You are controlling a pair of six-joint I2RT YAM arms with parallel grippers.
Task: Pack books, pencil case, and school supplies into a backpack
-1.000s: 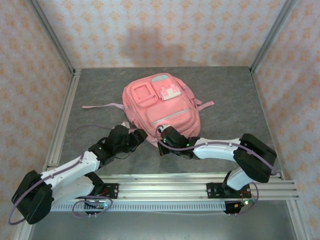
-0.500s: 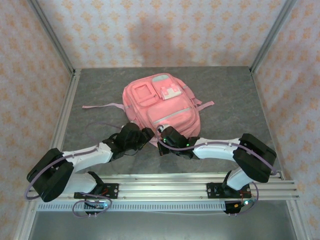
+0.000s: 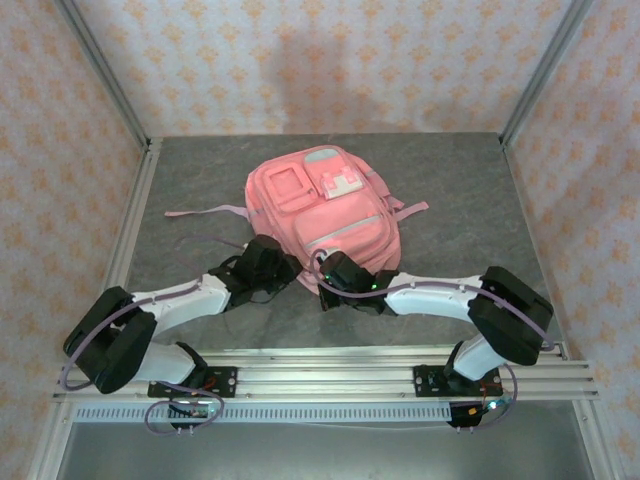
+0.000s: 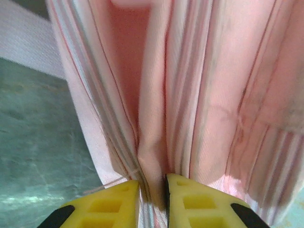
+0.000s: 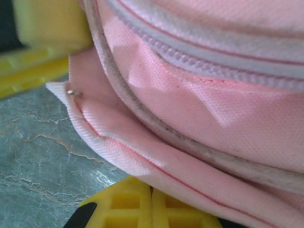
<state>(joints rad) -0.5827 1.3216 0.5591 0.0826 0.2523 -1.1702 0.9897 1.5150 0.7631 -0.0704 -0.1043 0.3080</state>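
The pink backpack (image 3: 320, 205) lies flat on the grey table, front pockets up. My left gripper (image 3: 290, 270) is at its near edge. In the left wrist view (image 4: 152, 183) the yellow fingers pinch a fold of the backpack's (image 4: 213, 95) pink fabric. My right gripper (image 3: 325, 270) sits just to the right at the same edge. Seen from its wrist (image 5: 152, 187), its fingers are pressed together and the backpack's (image 5: 213, 109) hem lies over their tips. The books, pencil case and school supplies are out of view.
Pink straps trail out to the left (image 3: 205, 212) and right (image 3: 410, 210) of the bag. Patterned walls close in the grey table (image 3: 180, 180) on three sides. An aluminium rail (image 3: 400, 362) runs along the near edge by the arm bases.
My left arm has reached right and forward to the backpack's near edge, and its fingers have closed onto a fold of fabric. The right arm has not moved.
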